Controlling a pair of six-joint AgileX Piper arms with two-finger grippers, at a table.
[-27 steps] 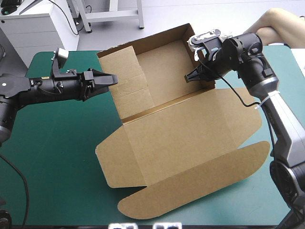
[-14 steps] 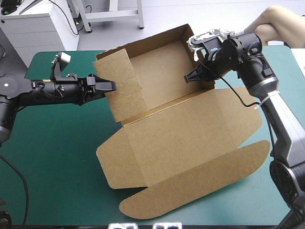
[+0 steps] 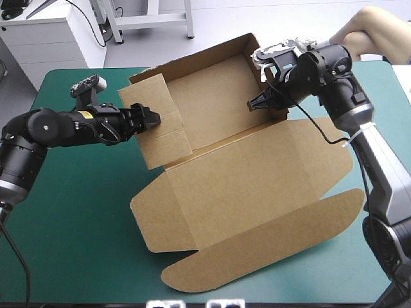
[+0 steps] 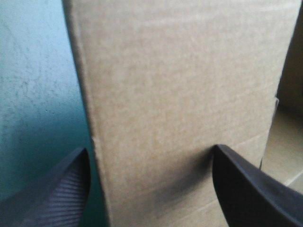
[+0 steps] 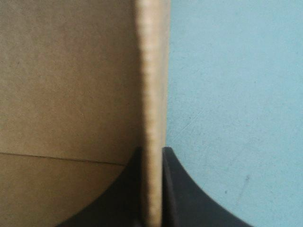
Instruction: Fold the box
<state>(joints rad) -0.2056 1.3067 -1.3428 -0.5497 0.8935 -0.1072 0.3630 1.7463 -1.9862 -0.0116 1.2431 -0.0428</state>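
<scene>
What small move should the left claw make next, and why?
Probably press the left wall of the box inward with the open left claw: it is at that wall's outer face, while the right claw, shut, holds the opposite wall.

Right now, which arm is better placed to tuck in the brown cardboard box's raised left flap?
Left, likely. Its open tool is right at the brown cardboard box's left flap; the right tool is shut on the right wall.

The box [image 3: 237, 186], a cut sheet of plain brown board across the frame's middle, is unprinted, with a paler tan cut edge [image 5: 152, 94]. The smooth table cover [image 3: 77, 212] is plain teal-green. The left gripper [image 3: 151, 118] at mid-left and the right gripper [image 3: 253, 104] at upper right are black, one finger [image 4: 57, 198] finely ribbed.
</scene>
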